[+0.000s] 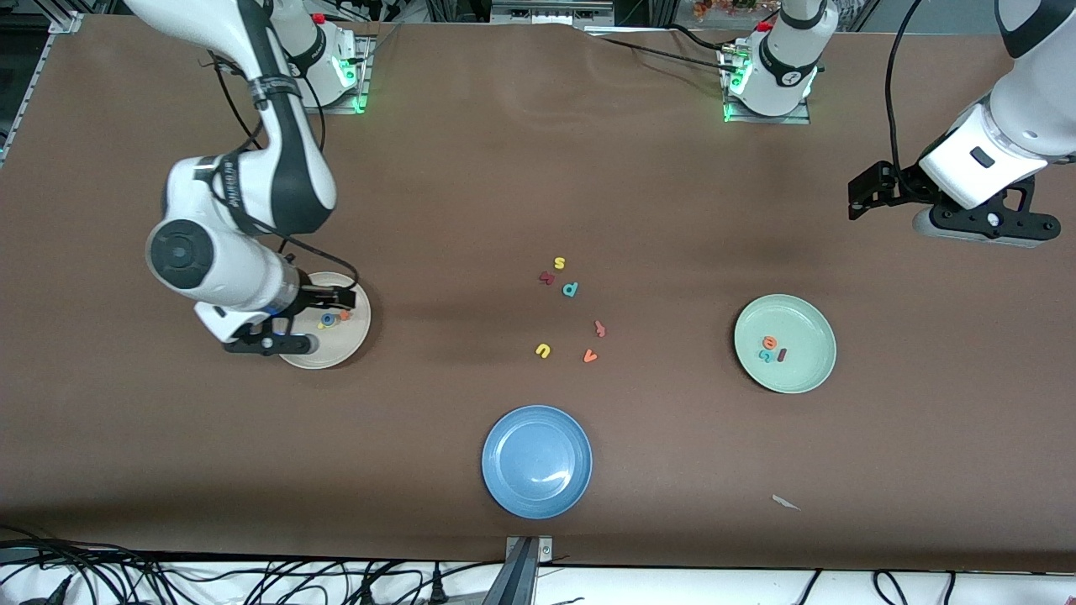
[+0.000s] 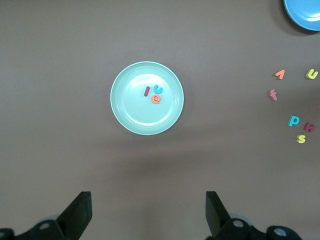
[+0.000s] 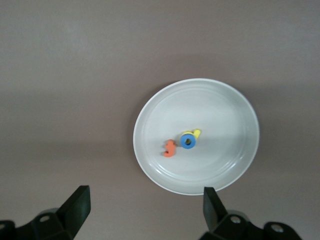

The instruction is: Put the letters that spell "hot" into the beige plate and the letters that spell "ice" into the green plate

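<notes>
The beige plate [image 1: 336, 349] [image 3: 215, 107] holds a blue "o" [image 3: 188, 141], an orange "t" [image 3: 170, 148] and a yellow "h" [image 3: 196, 133] partly under the "o". My right gripper [image 1: 265, 343] [image 3: 144, 195] hangs open and empty over that plate. The green plate [image 1: 803, 374] [image 2: 132, 107] holds a dark red "i" [image 2: 147, 91], a teal "c" [image 2: 159, 90] and an orange "e" [image 2: 156, 99]. My left gripper [image 1: 983, 223] [image 2: 148, 197] waits open and empty, high over bare table at the left arm's end.
A blue plate [image 1: 536, 460] lies nearest the front camera. Between the plates lie loose letters: a yellow "s" [image 1: 559, 263], a dark red curved one [image 1: 546, 277], a teal "p" [image 1: 570, 289], a reddish one [image 1: 600, 328], a yellow "u" [image 1: 543, 350], an orange "v" [image 1: 590, 356].
</notes>
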Motion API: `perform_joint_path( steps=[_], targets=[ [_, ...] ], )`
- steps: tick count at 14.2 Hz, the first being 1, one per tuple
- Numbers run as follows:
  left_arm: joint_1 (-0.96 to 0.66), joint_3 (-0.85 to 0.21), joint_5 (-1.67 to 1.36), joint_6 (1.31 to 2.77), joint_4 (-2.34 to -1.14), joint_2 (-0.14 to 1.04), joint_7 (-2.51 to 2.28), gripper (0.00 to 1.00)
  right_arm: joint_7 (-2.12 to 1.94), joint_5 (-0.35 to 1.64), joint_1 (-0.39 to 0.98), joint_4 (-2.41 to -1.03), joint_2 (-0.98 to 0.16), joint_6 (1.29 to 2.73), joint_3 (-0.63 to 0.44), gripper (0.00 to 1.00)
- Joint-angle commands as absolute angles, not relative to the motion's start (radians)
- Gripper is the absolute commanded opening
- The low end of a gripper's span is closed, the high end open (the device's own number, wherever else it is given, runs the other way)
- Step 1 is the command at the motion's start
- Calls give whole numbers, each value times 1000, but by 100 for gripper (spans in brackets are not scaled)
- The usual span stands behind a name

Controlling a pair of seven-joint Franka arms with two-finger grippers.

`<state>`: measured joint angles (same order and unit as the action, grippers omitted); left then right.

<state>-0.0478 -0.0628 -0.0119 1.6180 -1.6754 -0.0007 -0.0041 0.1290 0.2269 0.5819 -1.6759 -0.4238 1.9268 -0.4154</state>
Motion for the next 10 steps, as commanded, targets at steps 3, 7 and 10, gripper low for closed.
perform_joint_path(
  steps=[3, 7, 10],
  targets=[
    [-35, -58, -6, 1614, -1649, 14, 58, 100, 110, 112, 330, -1710, -272, 1856, -204, 100],
    [-35, -60, -6, 1614, -1647, 14, 58, 100, 110, 2, 204, -1697, -138, 1705, -85, 100],
    [-35, -60, -5, 1609, -1646, 12, 60, 100, 112, -9, 109, -1646, -54, 1545, 0, 100]
  ],
)
